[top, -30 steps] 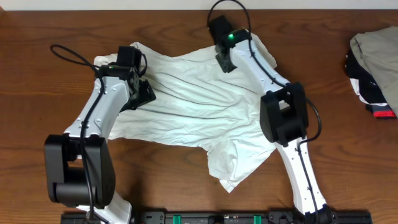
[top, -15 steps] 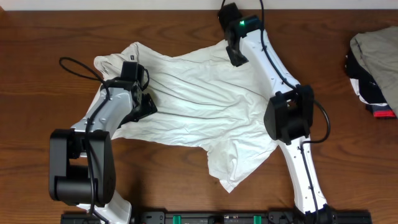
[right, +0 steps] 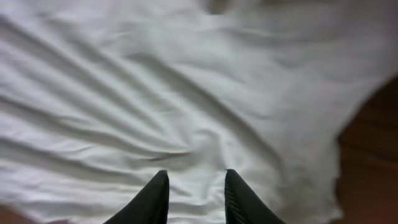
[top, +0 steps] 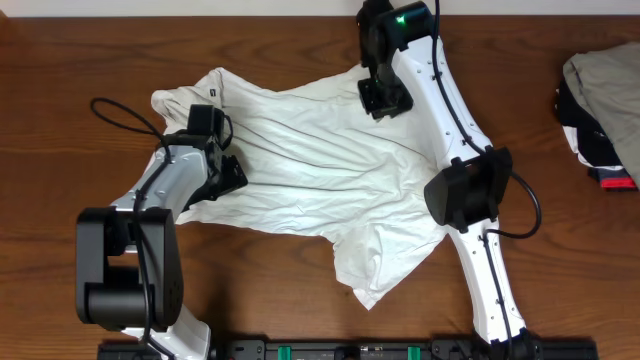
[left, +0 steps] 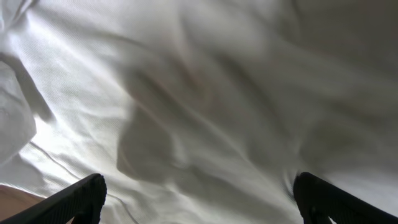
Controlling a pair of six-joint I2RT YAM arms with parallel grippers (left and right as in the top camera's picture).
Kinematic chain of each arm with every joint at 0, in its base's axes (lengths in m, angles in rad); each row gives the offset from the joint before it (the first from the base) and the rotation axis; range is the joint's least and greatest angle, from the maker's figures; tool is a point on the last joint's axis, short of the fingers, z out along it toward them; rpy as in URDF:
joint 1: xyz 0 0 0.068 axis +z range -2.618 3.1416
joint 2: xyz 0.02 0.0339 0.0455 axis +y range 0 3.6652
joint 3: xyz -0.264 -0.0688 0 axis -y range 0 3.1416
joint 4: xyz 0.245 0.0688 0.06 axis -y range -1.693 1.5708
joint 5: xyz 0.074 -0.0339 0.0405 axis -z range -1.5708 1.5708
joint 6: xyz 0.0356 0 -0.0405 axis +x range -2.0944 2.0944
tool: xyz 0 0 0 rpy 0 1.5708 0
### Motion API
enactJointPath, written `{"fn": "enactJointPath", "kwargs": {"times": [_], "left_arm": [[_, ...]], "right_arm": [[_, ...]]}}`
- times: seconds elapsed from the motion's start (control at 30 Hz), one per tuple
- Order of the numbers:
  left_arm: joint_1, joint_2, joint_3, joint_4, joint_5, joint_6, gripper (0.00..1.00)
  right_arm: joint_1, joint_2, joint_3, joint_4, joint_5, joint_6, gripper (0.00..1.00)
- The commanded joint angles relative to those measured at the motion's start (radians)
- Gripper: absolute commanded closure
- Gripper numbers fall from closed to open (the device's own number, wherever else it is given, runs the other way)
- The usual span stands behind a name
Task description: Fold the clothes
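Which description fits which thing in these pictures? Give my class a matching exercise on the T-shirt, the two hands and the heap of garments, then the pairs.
Column one
1. white T-shirt
2. left hand
3. right hand
4. heap of garments

Column two
A. piled at the right edge of the table
B. fingers wide apart, over the shirt's left side
C. spread out and wrinkled, mid-table
D. fingers closer together, over the shirt's far right part

Pairs: 1-C, 2-B, 3-D, 4-A
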Motion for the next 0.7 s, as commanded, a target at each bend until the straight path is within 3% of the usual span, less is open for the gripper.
{"fn": "enactJointPath", "kwargs": {"times": [0.0,0.13,0.23,0.33,0.47,0.57,0.63,0.67], "left_arm": [[0.005,0.009,0.000,0.001,0.016,0.028,0.02],[0.005,-0.032,0.001,-0.019,0.016,0.036,0.02],[0.004,-0.089,0.001,-0.026,0.016,0.068,0.00],[0.004,-0.152,0.001,-0.039,0.016,0.096,0.12],[0.004,-0.193,0.001,-0.071,0.016,0.095,0.49],[0.004,-0.201,0.001,-0.090,0.016,0.095,0.85],[0.004,-0.201,0.000,-0.097,0.016,0.093,0.94],[0.004,-0.201,0.001,-0.097,0.016,0.086,0.94]], "right_arm": [[0.018,0.008,0.001,-0.002,-0.112,-0.023,0.72],[0.044,0.006,0.000,-0.002,-0.115,-0.023,0.74],[0.065,0.004,0.000,-0.002,-0.114,-0.022,0.70],[0.082,-0.013,-0.016,-0.002,-0.114,-0.014,0.67],[0.105,-0.090,-0.097,-0.002,-0.088,-0.005,0.65],[0.119,-0.192,-0.202,-0.002,-0.024,0.028,0.63],[0.128,-0.268,-0.292,-0.002,0.004,0.038,0.58],[0.130,-0.296,-0.334,-0.002,0.006,0.037,0.55]]}}
